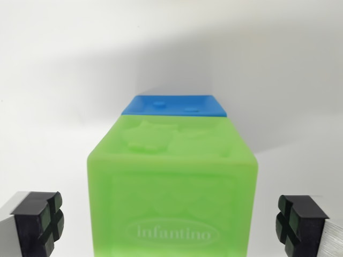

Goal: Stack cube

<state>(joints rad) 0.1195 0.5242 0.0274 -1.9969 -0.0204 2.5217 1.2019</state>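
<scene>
Green cube (172, 187) between the wide-open gripper (171, 222).
Both pads (38, 222) stand apart from it, holding nothing; a blue cube (174, 105) seems just behind.

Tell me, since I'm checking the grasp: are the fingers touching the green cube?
Apart. The wrist view shows white surface between the green cube and each of the fingers.
</scene>
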